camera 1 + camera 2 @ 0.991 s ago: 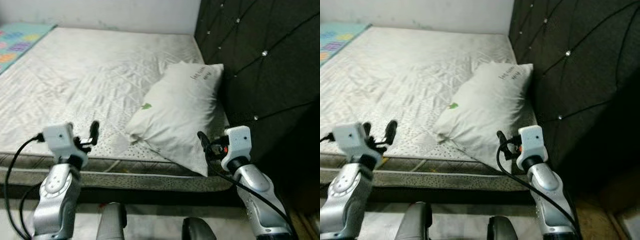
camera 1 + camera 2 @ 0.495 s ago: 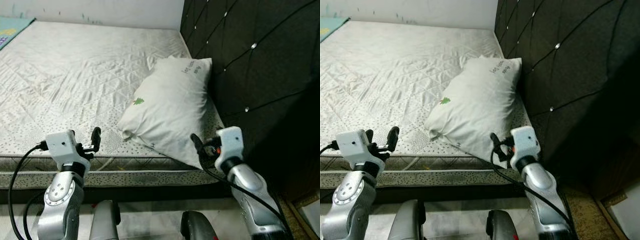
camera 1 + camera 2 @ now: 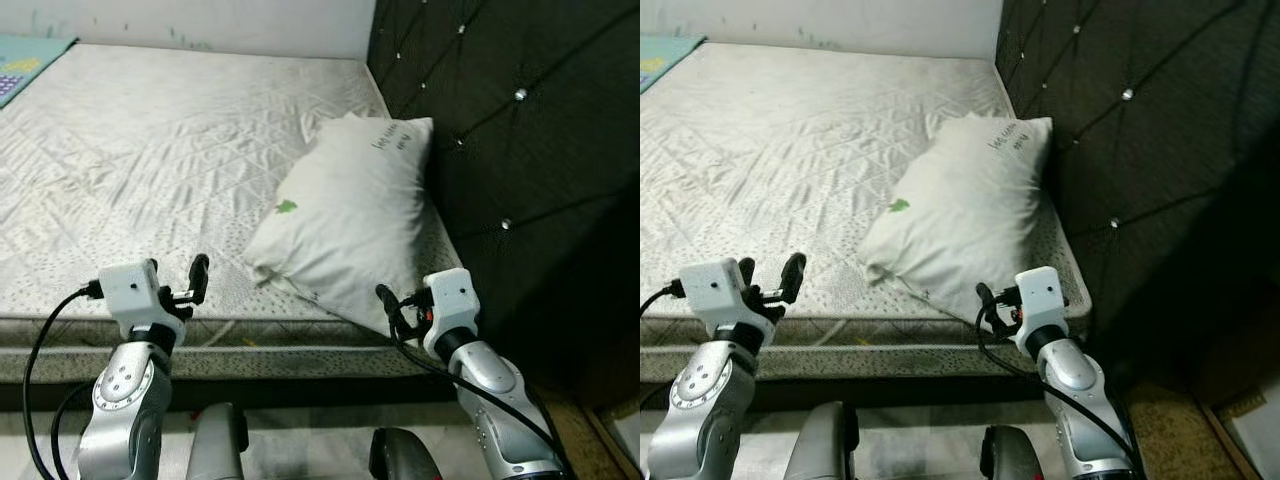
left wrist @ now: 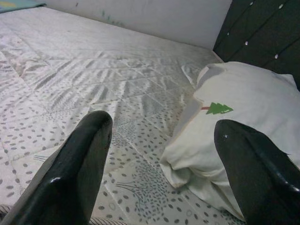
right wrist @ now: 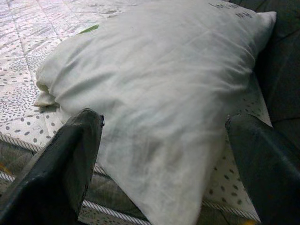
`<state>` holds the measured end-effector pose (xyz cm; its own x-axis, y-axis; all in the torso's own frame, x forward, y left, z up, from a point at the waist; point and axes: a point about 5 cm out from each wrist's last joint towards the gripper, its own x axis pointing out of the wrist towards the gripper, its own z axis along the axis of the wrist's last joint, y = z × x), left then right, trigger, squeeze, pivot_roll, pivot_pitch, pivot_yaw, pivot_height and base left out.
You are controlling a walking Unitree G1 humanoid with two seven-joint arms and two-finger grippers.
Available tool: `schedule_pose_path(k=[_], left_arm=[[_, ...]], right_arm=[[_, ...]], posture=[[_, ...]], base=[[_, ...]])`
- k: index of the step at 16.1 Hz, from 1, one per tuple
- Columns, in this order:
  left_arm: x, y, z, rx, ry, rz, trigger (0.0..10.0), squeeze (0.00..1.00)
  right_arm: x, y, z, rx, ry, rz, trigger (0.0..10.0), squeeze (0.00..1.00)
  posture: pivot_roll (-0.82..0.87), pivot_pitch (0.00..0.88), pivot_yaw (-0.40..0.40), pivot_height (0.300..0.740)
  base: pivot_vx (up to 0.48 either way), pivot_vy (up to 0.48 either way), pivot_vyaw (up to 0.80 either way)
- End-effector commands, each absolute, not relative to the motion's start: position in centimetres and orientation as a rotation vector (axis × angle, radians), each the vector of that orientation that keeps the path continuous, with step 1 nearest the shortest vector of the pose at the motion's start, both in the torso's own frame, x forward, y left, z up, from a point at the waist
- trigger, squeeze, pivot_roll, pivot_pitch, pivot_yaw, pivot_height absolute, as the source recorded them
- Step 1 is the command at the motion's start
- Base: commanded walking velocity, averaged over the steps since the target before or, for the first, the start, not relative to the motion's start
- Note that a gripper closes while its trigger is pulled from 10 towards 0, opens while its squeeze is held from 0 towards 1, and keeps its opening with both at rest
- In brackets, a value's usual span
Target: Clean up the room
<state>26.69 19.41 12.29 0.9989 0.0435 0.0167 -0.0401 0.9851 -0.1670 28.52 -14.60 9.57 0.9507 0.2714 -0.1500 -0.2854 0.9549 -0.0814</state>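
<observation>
Judging from how things lie, little of the tidying appears to be done: the white pillow (image 3: 350, 235) is seen slumped askew near the bed's front corner, leaning toward the dark tufted headboard (image 3: 500, 130) and resting on the quilted mattress (image 3: 150, 150), with one corner hanging over the edge. The right gripper (image 5: 164, 154) is held just before that overhanging corner with its jaws spread wide and nothing between them, while the left gripper (image 4: 164, 164) is poised over the mattress edge beside the pillow (jaws likewise wide and empty). Grasping and straightening the pillow is judged to be what remains.
</observation>
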Motion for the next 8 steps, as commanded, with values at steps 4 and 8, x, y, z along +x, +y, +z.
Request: schedule_pose_path(k=[4, 8], left_arm=[[26.83, 18.99, 12.35, -0.161, -0.018, 0.022, 10.0, 0.0], [27.13, 19.77, 12.56, -0.142, -0.023, 0.03, 10.0, 0.0]], right_arm=[[29.01, -15.15, 9.68, -0.123, 0.132, 0.27, 10.0, 0.0], [29.25, -14.18, 9.73, -0.171, 0.106, 0.319, 10.0, 0.0]], posture=[[-0.06, 0.064, -0.046, 0.575], [-0.06, 0.052, -0.04, 0.575]], base=[[0.382, 0.0, 0.0], [0.382, 0.0, 0.0]])
